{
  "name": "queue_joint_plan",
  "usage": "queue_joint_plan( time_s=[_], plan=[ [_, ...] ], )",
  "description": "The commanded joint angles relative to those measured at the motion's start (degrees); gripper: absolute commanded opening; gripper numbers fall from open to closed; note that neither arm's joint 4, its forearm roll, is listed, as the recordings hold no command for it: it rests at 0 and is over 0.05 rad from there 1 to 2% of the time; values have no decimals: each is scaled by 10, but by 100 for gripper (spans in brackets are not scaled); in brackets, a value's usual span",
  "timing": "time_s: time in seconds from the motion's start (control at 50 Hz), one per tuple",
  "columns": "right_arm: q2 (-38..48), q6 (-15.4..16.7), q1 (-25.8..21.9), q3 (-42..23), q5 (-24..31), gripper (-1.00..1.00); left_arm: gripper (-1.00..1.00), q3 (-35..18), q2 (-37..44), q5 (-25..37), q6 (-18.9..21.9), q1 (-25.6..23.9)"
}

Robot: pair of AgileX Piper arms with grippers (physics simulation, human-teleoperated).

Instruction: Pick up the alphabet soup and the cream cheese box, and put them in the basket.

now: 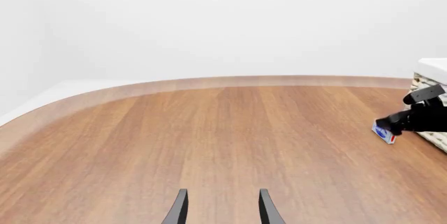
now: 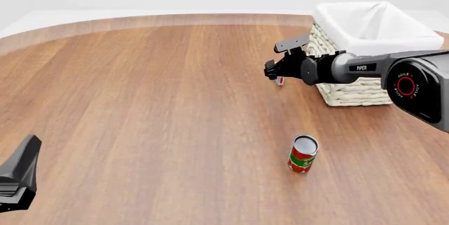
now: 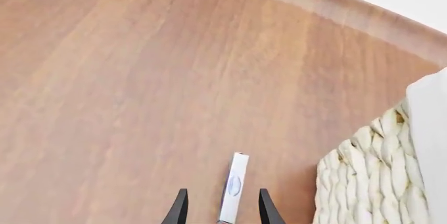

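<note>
The cream cheese box (image 3: 233, 186), thin, white and blue, sits edge-on between the fingers of my right gripper (image 3: 222, 211). The jaws stand wide and neither finger touches it. From the front, that gripper (image 2: 272, 72) is just left of the basket (image 2: 350, 89), with the box (image 2: 281, 80) under its tips. The box's blue, white and red face (image 1: 383, 133) also shows in the left wrist view, beside the basket. My left gripper (image 1: 222, 211) is open over bare wood, low at the near left (image 2: 18, 180). The alphabet soup is out of view.
A red and green can (image 2: 302, 154) stands upright on the table in front of the basket, toward the near right. The wooden table's curved far edge (image 2: 175, 19) meets a white floor and wall behind.
</note>
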State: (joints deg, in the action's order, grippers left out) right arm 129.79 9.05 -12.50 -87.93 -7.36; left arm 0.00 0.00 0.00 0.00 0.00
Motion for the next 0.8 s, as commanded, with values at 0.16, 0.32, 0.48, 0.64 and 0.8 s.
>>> queue_joint_plan(
  time_s=[0.16,0.32,0.48,0.64,0.8],
  plan=[
    [39,4,5,-28,14,100,100,0,0,0,0,0],
    [56,5,6,-41,23,100,100,0,0,0,0,0],
    [72,6,6,-52,31,100,100,0,0,0,0,0],
    [84,3,5,-62,42,100,100,0,0,0,0,0],
    [91,6,7,-65,45,100,100,0,0,0,0,0]
  ],
)
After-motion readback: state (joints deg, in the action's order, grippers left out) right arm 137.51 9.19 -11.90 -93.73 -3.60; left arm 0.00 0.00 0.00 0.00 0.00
